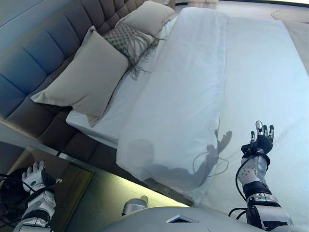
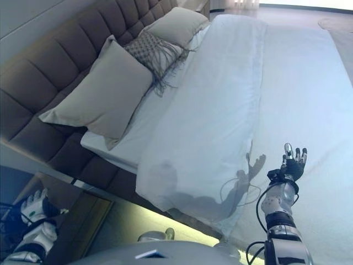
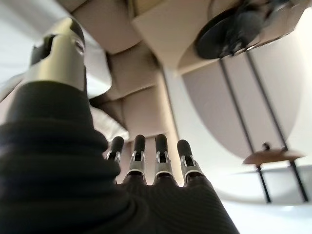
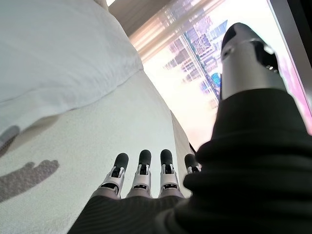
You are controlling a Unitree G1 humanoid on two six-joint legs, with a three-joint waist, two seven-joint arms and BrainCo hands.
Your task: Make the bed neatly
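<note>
At the far left the left hand [image 1: 35, 178] hangs low beside the bed, over a dark nightstand [image 1: 72, 181], well apart from the bedding; its own wrist view shows the fingers [image 3: 161, 156] straight and side by side, holding nothing. Above it runs the padded, tufted headboard [image 1: 34, 72], with three cushions leaning against it in a row: a large plain beige pillow [image 1: 84, 77] nearest, a smaller patterned cushion [image 1: 126, 39] with a dark fringe trailing onto the sheet just beyond it, and a second plain pillow [image 1: 147, 17] farthest away. A strip of bare white sheet [image 1: 113, 113] shows between the pillows and the duvet. The white duvet [image 1: 183, 87] lies lengthwise down the mattress with its upper edge folded back into a thick, doubled band; that band is smooth along most of its length, and its near corner droops over the side of the bed toward the robot. To the right of the fold the rest of the cover [image 1: 270, 82] spreads flat and largely unwrinkled. Farthest right, the right hand [image 1: 261, 140] is raised above this flat part, palm turned inward, fingers [image 4: 145, 170] extended and relaxed, gripping nothing and not touching the fabric; its shadow falls on the folded band just beside it.
</note>
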